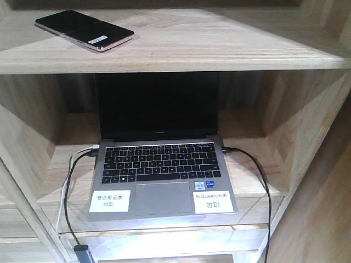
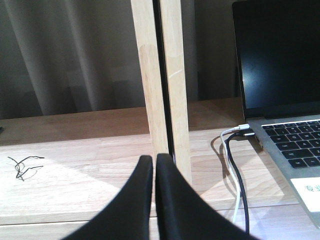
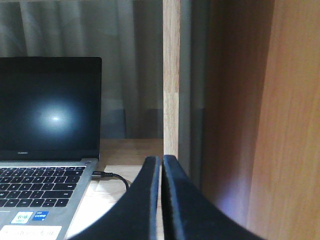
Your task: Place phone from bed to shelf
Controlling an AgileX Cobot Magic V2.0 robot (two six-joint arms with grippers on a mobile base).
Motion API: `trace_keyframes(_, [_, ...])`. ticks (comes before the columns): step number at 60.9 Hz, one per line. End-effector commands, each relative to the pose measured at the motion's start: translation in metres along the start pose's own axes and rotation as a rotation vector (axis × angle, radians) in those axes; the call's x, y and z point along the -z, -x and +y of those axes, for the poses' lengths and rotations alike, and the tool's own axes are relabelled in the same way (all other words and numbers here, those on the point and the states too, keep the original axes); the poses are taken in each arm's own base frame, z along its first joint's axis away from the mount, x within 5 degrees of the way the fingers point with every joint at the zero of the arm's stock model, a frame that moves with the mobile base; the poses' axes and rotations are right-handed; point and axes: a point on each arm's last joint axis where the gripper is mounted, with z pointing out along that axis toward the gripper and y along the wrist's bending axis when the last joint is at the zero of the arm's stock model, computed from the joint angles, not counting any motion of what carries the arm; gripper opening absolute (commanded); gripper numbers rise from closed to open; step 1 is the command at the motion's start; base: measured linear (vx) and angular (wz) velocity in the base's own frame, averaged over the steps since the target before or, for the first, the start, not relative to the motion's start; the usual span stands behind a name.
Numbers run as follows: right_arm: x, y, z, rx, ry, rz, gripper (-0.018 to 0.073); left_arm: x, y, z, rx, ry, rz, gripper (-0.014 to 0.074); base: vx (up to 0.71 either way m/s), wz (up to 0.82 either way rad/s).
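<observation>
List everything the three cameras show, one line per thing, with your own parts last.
phone: one, glossy black with pinkish edge and white sticker, flat on the upper board, left side.
shelf: one, pale wood, boards and open compartments filling the front view.
laptop: one, grey, black screen dark, open in the compartment below the phone; two white labels on its palm rest.
cables: one black and one white at the laptop's left side, one black at its right.
curtain: grey, behind the shelf.
left gripper: black, jaws together, empty, low by the upright.
right gripper: black, jaws together, empty.
</observation>
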Motion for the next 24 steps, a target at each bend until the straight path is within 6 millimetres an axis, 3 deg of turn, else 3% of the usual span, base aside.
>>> trace_keyframes(1, [0.001, 0.0054, -0.0005, 0.005, -0.007, -0.076, -0.0008, 0.003, 0.0142, 0.0019, 0.015, 0.014, -0.106, 0.0001, 0.0, 0.0])
trace_keyframes(24, [0.001, 0.0054, -0.0005, 0.005, -0.007, -0.076, -0.0008, 0.003, 0.0142, 0.0019, 0.015, 0.014, -0.106, 0.0001, 0.0, 0.0])
